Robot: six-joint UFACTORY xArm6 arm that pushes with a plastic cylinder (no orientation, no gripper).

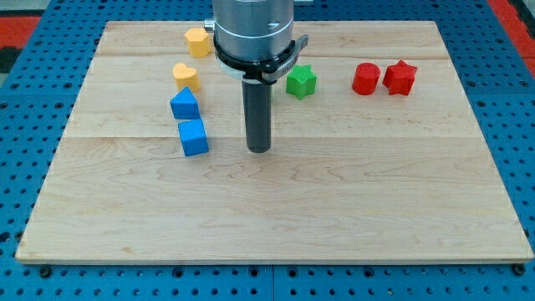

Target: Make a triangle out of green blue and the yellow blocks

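My tip (259,149) rests on the wooden board, to the right of the blue cube (193,138) with a gap between them. A second blue block (184,104), wedge-topped, sits just above the cube. A yellow heart-like block (185,76) lies above that, close to it. A yellow hexagonal block (197,41) sits near the board's top edge. A green star block (301,81) lies up and to the right of my tip, beside the arm's body. The four blue and yellow blocks form a rough line down the view's left centre.
A red cylinder (365,79) and a red star block (399,78) sit side by side at the view's upper right. The arm's grey body (253,33) hides part of the board's top centre. A blue pegboard (25,125) surrounds the wooden board (334,209).
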